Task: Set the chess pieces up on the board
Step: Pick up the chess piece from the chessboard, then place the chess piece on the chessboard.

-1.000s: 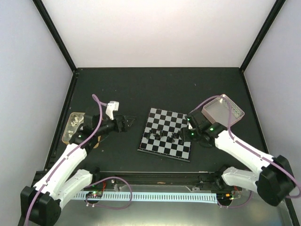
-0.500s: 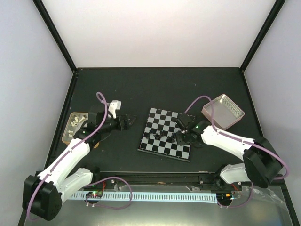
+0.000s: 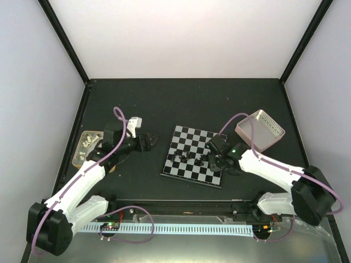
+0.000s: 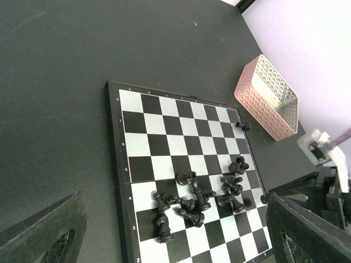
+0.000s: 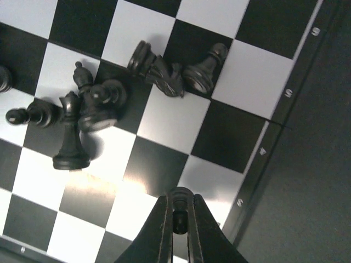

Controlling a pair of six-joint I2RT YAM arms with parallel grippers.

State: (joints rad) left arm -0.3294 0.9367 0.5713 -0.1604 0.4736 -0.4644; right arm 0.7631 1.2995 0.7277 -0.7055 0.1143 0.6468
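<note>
Dark table (image 3: 181,104); on it the board (image 3: 189,139), pink tray (image 3: 274,125), tan tray (image 3: 77,154).

There was one board (image 4: 164,126), one pink tray (image 4: 269,104), one tan tray (image 3: 77,156), and roughly twelve chess pieces (image 4: 200,198), one between the fingers of the right gripper (image 5: 180,200).

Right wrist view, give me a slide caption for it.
Right tool pinching a small black piece near the board edge, toppled chess pieces beyond.

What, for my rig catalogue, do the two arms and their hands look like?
The left arm and right arm have white links, black joints and a purple cable each. The left hand and right hand are black, two-fingered; green lights glow near the right wrist.
</note>
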